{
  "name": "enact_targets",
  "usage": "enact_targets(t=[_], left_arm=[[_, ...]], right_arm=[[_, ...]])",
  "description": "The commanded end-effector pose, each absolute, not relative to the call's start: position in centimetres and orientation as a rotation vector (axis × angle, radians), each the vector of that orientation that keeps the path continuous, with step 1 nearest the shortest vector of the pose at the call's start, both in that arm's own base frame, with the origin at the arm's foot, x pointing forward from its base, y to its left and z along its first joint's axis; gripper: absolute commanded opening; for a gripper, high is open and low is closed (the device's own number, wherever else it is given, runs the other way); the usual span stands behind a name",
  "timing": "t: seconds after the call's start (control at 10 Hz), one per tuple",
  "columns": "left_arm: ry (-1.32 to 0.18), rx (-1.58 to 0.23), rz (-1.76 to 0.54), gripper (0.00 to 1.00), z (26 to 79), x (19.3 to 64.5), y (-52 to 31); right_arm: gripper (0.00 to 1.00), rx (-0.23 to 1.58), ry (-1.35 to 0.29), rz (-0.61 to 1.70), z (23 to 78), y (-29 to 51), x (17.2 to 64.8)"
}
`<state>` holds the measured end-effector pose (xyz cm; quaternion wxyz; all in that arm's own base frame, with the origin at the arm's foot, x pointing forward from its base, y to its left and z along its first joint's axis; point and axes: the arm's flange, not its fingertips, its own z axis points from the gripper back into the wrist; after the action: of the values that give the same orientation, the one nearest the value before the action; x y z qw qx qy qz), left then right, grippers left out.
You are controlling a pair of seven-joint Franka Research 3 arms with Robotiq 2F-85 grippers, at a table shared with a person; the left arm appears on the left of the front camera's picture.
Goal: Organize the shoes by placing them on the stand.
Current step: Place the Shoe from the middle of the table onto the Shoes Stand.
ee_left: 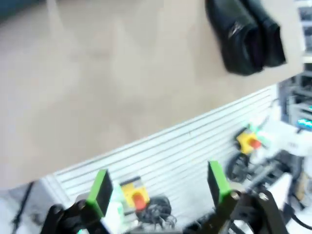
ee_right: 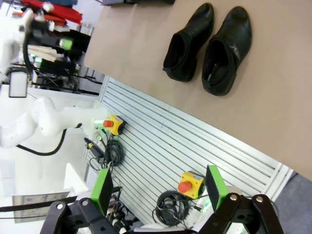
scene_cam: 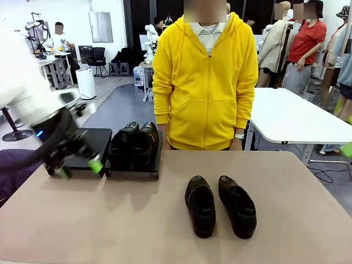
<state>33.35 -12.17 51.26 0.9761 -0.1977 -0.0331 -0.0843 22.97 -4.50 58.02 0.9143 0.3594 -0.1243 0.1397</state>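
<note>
Shoes [scene_cam: 220, 204] toward desk [scene_cam: 99, 220] near edge: likely stiff, slick leather; I'd pinch the heel collar. Left gripper [scene_cam: 79, 168], right gripper [ee_right: 158, 187] spread, empty.

Two black shoes [ee_right: 187, 46] side by side on tan table [ee_right: 273, 112], right tool [ee_right: 158, 187] jaws spread wide

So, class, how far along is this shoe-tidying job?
Done: one pair sits on the right stand. In hand: nothing; the left end effector and right end effector are open, empty. Left: the second pair, on the table, goes on the bare left stand.
</note>
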Motion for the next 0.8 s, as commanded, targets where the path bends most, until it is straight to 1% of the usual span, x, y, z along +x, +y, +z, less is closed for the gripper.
enact_targets(t=[0.0,0.1,0.2,0.3,0.4,0.7], left_arm=[[-0.125,-0.544,-0.122,1.0,47.8,28.6,-5.8],[-0.153,-0.634,-0.116,1.0,46.4,27.7,-2.1],[-0.153,-0.727,-0.185,1.0,45.1,27.8,2.5],[-0.211,-0.847,-0.133,1.0,43.8,29.4,5.8],[-0.141,-0.616,-0.114,1.0,49.2,30.0,-1.1],[-0.141,-0.616,-0.114,1.0,49.2,30.0,-1.1]], right_arm=[[1.0,0.754,-0.254,0.277,58.4,-4.4,22.9],[1.0,0.754,-0.254,0.277,58.4,-4.4,22.9],[1.0,0.754,-0.254,0.277,58.4,-4.4,22.9],[1.0,0.754,-0.254,0.277,58.4,-4.4,22.9],[1.0,0.754,-0.254,0.277,58.4,-4.4,22.9],[1.0,0.754,-0.254,0.277,58.4,-4.4,22.9]])
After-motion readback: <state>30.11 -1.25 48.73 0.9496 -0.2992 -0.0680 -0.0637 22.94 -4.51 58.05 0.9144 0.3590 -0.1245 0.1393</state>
